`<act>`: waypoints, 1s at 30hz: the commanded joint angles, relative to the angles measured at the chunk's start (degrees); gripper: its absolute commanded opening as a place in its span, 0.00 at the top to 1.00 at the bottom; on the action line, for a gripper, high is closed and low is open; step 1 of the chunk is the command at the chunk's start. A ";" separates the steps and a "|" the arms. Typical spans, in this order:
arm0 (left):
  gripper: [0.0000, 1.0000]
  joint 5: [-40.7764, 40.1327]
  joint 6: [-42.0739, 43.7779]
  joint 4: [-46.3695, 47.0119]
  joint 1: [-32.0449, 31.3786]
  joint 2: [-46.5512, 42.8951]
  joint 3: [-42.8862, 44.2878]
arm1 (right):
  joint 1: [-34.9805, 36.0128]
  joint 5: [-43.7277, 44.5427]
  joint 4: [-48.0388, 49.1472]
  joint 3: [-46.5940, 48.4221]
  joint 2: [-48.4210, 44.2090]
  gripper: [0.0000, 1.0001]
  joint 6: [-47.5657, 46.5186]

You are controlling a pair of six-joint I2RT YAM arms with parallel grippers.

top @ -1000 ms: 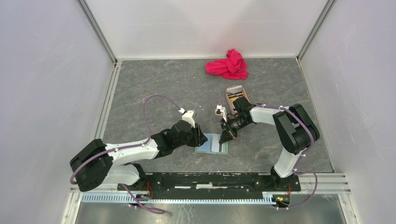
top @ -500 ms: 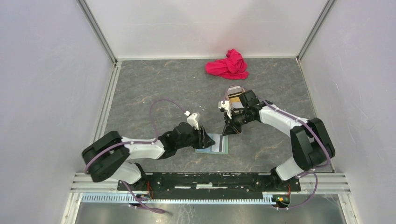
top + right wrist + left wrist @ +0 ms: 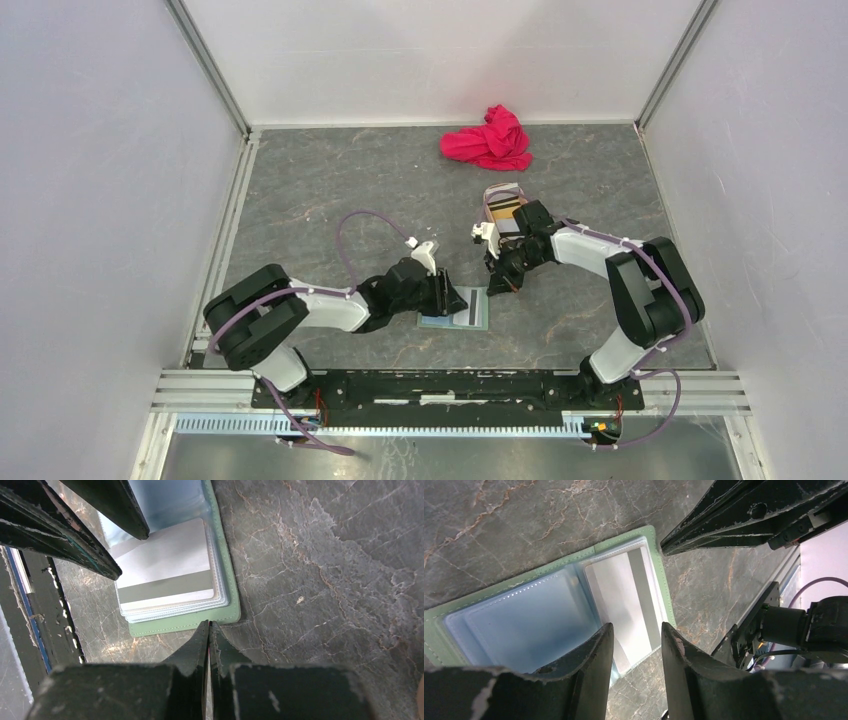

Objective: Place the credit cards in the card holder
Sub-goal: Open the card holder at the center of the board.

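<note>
The card holder (image 3: 455,308) lies opened flat on the grey tabletop (image 3: 330,190), near the front between the two arms. Its inside is pale blue and the border is green. A white card with a grey stripe (image 3: 624,600) sits in its right-hand pocket. The left end effector (image 3: 636,635) hangs over the holder with its jaws apart, and nothing is between them. The right end effector (image 3: 209,630) is clenched, its fingertips pressed together with nothing between them, just at the green edge of the holder. Behind the right arm, an orange-yellow card (image 3: 507,211) lies in a small tray (image 3: 503,187). A red cloth (image 3: 488,140) lies at the back.
</note>
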 commanded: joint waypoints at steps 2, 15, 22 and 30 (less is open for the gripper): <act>0.53 0.84 -1.45 -2.31 -0.14 2.52 3.15 | -0.12 0.96 0.58 0.03 2.01 0.95 0.92; 0.51 -4.69 0.99 -10.32 -2.00 -3.31 5.87 | -0.10 1.06 0.30 0.20 2.52 0.94 0.61; 0.51 -4.41 0.87 -11.60 -2.18 -0.19 6.79 | -0.11 0.92 0.22 0.20 2.32 0.94 0.52; 0.51 -3.88 1.18 -12.33 -2.60 2.40 8.06 | -0.10 0.79 0.13 0.21 2.27 0.94 0.46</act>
